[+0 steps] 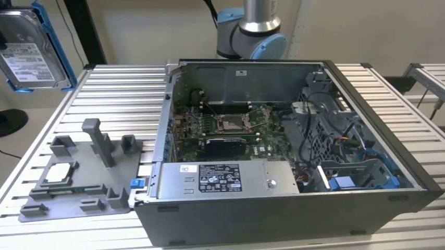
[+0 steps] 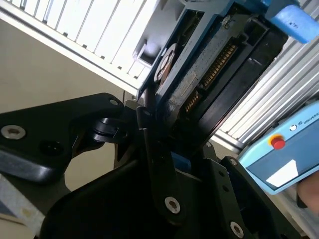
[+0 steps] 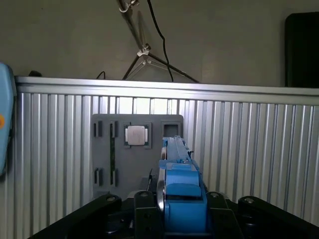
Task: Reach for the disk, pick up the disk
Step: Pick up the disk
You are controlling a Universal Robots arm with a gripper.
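We see the disk [image 1: 31, 49] hanging at the upper left of the exterior view, the gripper [image 3: 179, 201] clenched across its flat faces near one end, fine since it's rigid, though probably hefty and touchy about knocks.

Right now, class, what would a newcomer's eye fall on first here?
The disk, silver with a blue bracket, hangs clamped in the pincer high at the exterior view's left. An open computer case sits on the ribbed table, a grey tray beside it.
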